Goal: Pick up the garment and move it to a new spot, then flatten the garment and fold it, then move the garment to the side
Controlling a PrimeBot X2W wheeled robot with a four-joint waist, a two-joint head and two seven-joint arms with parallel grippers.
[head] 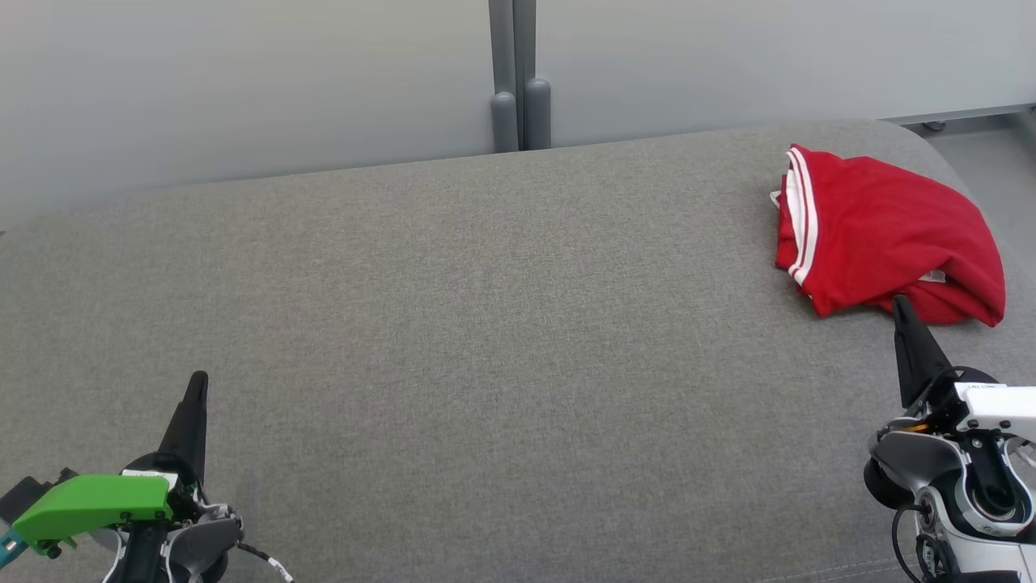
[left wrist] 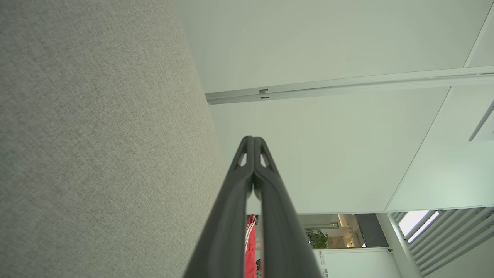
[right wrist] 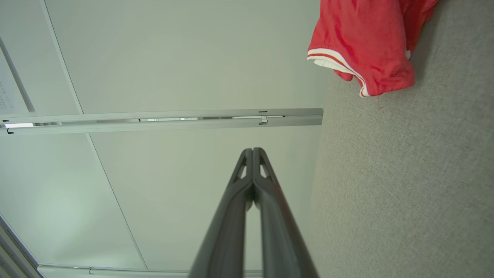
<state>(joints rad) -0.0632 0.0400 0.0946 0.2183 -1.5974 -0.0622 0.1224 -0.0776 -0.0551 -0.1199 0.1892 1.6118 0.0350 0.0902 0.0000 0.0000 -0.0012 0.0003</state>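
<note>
Head view, item one: right gripper point(head: 900, 306), two long dark fingers pressed together tip to tip, holding nothing; white wrist housing point(head: 994, 405) directly behind it. Immediately ahead of its tip: garment point(head: 882, 235), red with white stripe trim along one edge, bunched in a loose heap, a small white label showing at its near hem. From this angle the fingertip overlaps the garment's near edge; whether the two touch cannot be told. Right wrist view, same gripper: fingers meet at the tips, and the garment lies ahead and off to one side of them, apart from the tips in that view. Item two: left gripper point(head: 197, 382), fingers likewise closed on each other and holding nothing, pointing much the same way as the right one; green cover point(head: 89, 500) mounted just behind it on the wrist. The garment sits well apart from this gripper, far off to its right and further forward; in the left wrist view a thin red strip of it shows through the slit low between the fingers. Beneath and ahead of both grippers: surface point(head: 486, 324), grey woven fabric, broad, with a rounded far edge; the garment rests on it near the far right corner. Beyond that far edge, ahead of both grippers: pale wall panels point(head: 243, 81), joined by a grey upright post point(head: 512, 73).
</note>
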